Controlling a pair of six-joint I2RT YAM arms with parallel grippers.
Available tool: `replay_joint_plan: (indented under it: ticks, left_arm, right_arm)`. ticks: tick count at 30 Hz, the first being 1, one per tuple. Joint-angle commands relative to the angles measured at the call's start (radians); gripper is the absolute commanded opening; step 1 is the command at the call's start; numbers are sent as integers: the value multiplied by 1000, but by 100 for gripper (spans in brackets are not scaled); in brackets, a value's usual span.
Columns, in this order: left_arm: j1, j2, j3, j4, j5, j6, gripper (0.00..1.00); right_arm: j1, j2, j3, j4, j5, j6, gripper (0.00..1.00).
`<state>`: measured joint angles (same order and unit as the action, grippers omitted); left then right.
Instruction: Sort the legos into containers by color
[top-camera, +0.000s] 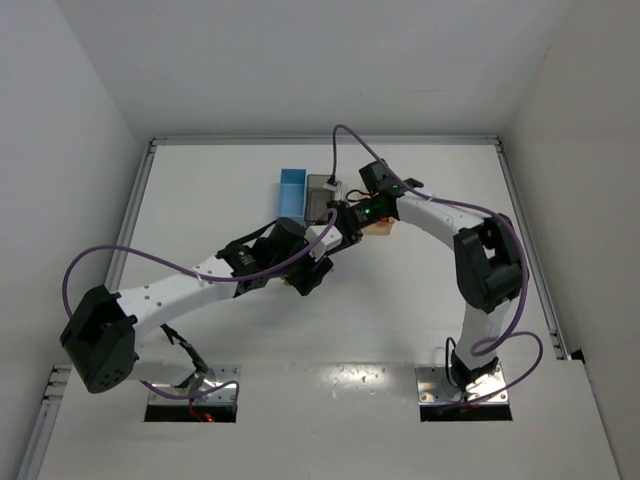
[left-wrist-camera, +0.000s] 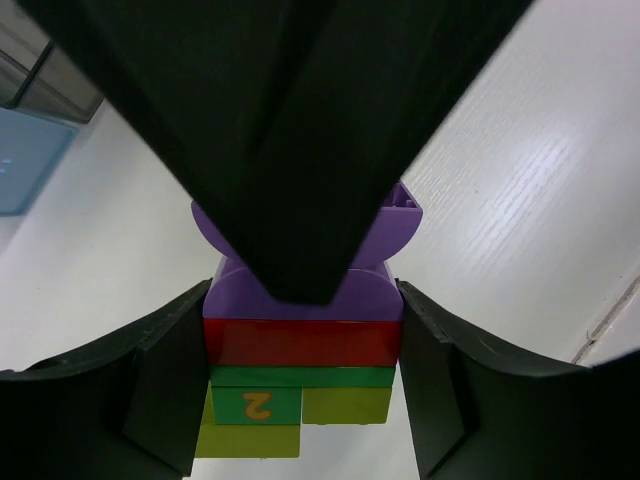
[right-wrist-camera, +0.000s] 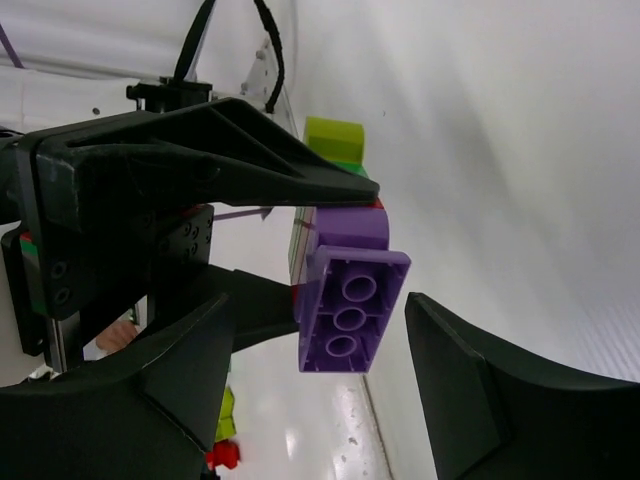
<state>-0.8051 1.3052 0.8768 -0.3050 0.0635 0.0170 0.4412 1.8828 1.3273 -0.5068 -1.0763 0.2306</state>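
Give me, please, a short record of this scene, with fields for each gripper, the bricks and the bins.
left gripper: shut on the stack, a finger on each side
stack: bricks of four colours joined, purple brick at one end
right gripper: open, jaws either side of the purple brick
bins: blue bin and grey bin side by side; orange bin to their right, partly hidden by the right arm
loose: yellow-green brick and red brick on the table

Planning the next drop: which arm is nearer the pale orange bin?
Right. The right arm passes directly over the pale orange bin, partly hiding it; the left tool sits off to its left, clamped on the lego stack.
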Motion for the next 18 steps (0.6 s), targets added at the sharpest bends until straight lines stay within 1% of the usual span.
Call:
replay_joint_plan:
  ticks: [1,4,6,7,8,10,11,13,14,17,18]
  left_arm:
    - [7,-1,45,33,1,-8,0]
    - [7,-1,45,33,1,-8,0]
    - [7,-1,45,33,-8,-8,0]
    - [7,-1,45,33,-8,-8,0]
    - [7,-1,45,33,-8,-8,0]
    - [7,-1,45,33,-17,-8,0]
    - [7,-1,45,33,-17,-8,0]
    - [7,-1,45,33,-17,-8,0]
    - [7,-1,45,33,-17,-8,0]
    - [7,-1,34,33,-17,-8,0]
    - [7,-1,25,33,-17,-8,0]
  right_arm:
    - [25,-7,0,11,-45,-28,70]
    - [45,-7,-10,11,-45,-37,70]
    - [45,-16,-22,20,-45,-37,63]
    - [54,-16,-22,21,-45,-37,57]
    - [54,-16,-33,21,-45,-37,45]
    - [54,-16,-33,30,-54,-37,32]
    - [54,-16,-33,30,-54,-37,20]
    - [54,-16,-33,30,-65,-37,13]
    - [45,-7,-33,30,-76,-37,6]
    - [36,-7,-24,30,-76,-37,1]
    - [36,-7,-14,30,-76,-37,1]
